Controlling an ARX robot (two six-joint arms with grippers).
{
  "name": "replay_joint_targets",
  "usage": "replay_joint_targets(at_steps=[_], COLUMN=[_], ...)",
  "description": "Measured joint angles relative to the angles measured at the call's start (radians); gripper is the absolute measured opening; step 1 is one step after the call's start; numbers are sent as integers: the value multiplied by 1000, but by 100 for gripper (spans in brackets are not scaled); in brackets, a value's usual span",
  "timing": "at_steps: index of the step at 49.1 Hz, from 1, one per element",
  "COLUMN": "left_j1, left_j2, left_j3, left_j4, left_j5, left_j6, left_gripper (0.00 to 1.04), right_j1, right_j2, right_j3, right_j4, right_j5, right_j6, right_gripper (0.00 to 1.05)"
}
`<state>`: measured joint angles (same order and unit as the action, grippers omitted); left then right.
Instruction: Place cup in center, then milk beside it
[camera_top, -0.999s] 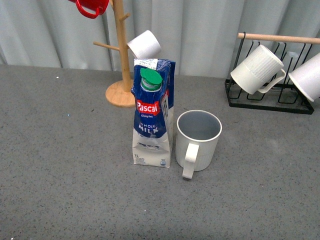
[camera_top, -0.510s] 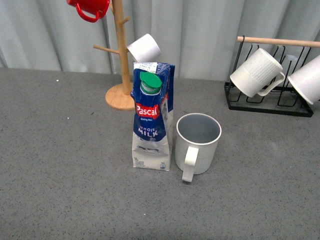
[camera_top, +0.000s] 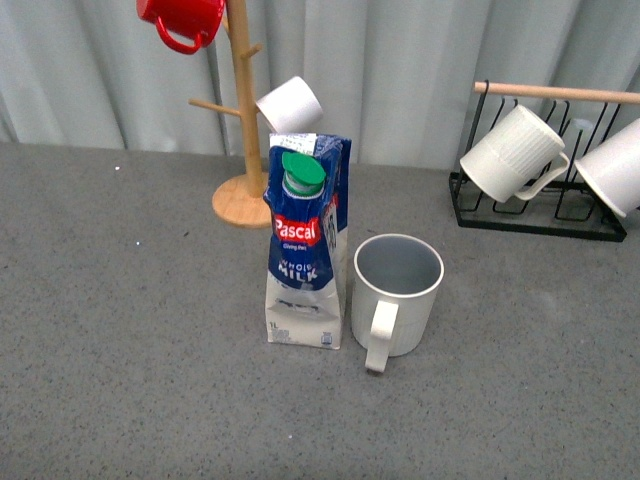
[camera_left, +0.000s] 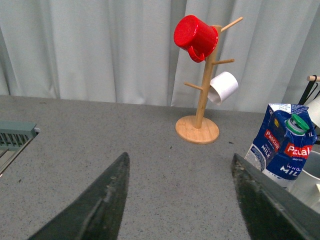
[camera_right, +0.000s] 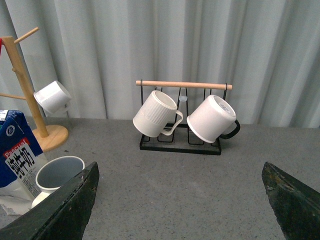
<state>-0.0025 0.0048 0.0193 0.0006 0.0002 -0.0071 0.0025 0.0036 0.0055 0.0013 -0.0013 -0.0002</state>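
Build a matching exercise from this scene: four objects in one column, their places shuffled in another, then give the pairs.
Objects:
1. milk
2. cup
3. red mug
4. ribbed white mug

Places:
A. hanging on the wooden mug tree
B. hanging on the black wire rack
C. standing upright on the table, green cap on top
D. standing on the table, handle toward the camera

Pairs: 1-C, 2-D, 3-A, 4-B

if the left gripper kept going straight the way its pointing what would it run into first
Probably the wooden mug tree's post, almost dead ahead of the open left gripper; bare grey table comes before it, though depth is uncertain.
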Motion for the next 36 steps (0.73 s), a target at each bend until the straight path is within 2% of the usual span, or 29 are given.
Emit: replay_joint_targets(at_steps=[8, 9, 12, 36], left_j1=[0, 0, 0, 0], left_j2=[0, 0, 0, 0], left_j3=[0, 0, 0, 0], left_j4=[0, 0, 0, 0], left_j5=[0, 0, 0, 0], left_j6=[0, 2, 2, 2], left_gripper=[98, 100, 98, 98], right_j1=[0, 0, 0, 0], right_j2=[0, 0, 0, 0], right_j3=[0, 0, 0, 0], right_j4=[0, 0, 0, 0], right_j5=[0, 0, 0, 0], right_j6=[0, 0, 0, 0], right_gripper=[95, 95, 95, 95])
